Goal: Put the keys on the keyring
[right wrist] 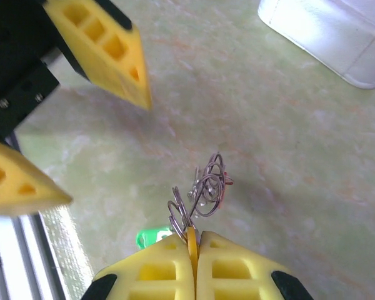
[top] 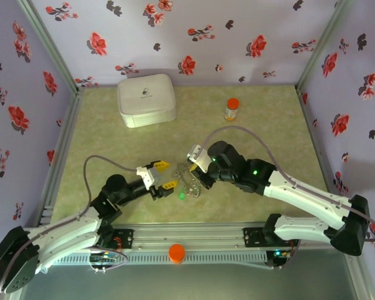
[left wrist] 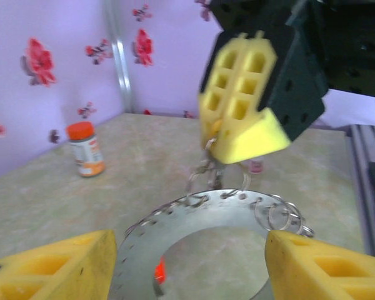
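Observation:
The keyring [left wrist: 194,219] is a flat grey ring with small holes along its band, and several thin wire loops hang from it. It hangs between the two arms [top: 189,182]. My left gripper [left wrist: 190,265] is open, its yellow fingers wide apart on either side of the keyring's near arc; seen from above it sits left of the keyring [top: 164,176]. My right gripper [right wrist: 192,242] is shut on the yellow key's head, wire loops bunched just beyond its tips. It hangs over the keyring's far edge [left wrist: 244,106]. A green key [right wrist: 151,236] hangs from the keyring. A red key head [left wrist: 159,272] shows through the keyring's hole.
An orange-capped bottle [top: 232,109] stands at the back right. A white box [top: 146,99] sits at the back left. Floral walls and metal posts close in the table on three sides, and a rail [top: 194,240] runs along the near edge.

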Available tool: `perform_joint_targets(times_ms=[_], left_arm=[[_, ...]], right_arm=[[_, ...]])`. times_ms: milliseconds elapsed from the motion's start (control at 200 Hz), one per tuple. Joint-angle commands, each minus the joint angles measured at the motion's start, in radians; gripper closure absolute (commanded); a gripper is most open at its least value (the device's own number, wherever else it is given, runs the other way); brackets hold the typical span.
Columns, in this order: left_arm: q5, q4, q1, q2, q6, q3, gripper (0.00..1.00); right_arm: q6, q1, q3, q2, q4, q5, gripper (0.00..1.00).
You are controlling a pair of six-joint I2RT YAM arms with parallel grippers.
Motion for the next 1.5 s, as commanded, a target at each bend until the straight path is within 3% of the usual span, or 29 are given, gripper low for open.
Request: perform_joint_targets(times_ms=[0,125,220,345,460,600,910,1010,1285,1385,1495], left_arm=[[-0.236,-0.011,0.001,-0.085,-0.011,-0.036,0.36],[-0.516,-0.101,0.004,-0.18,-0.011,-0.037,0.34],[-0.657,-0.158,0.007,-0.229,-0.013,-0.032,0.34],[-0.685,-0.199,0.013,-0.256,-0.023,-0.032,0.34],[-0.678,-0.213,0.013,-0.255,-0.035,-0.031,0.34],[-0.662,-0.219,0.013,-0.249,-0.042,-0.036,0.34],[-0.678,-0.241,0.022,-0.248,-0.046,-0.028,0.34],[-0.751,-0.273,0.023,-0.253,-0.058,-0.015,0.34],[-1.095,-0.504,0.067,-0.319,-0.194,0.063,0.31],[-1.142,-0.55,0.089,-0.348,-0.213,0.078,0.33],[-1.154,-0.578,0.101,-0.357,-0.215,0.092,0.33]], right_arm=[[-0.1,0.017,0.049,0.001,0.003,0.081,1.0],[-0.221,0.041,0.047,-0.007,0.051,0.087,1.0],[-0.375,0.074,0.024,-0.025,0.105,0.068,1.0],[-0.605,0.098,-0.019,-0.053,0.183,0.088,1.0],[-0.647,0.098,0.012,-0.03,0.189,0.128,1.0],[-0.539,0.081,0.044,-0.012,0.168,0.067,1.0],[-0.484,0.067,0.053,-0.004,0.162,0.145,1.0],[-0.458,0.068,0.07,0.016,0.182,0.13,1.0],[-0.227,0.103,0.162,0.185,0.413,0.013,1.0],[0.042,0.024,0.093,0.232,0.606,-0.083,1.0],[0.12,-0.036,0.021,0.289,0.643,-0.072,1.0]])
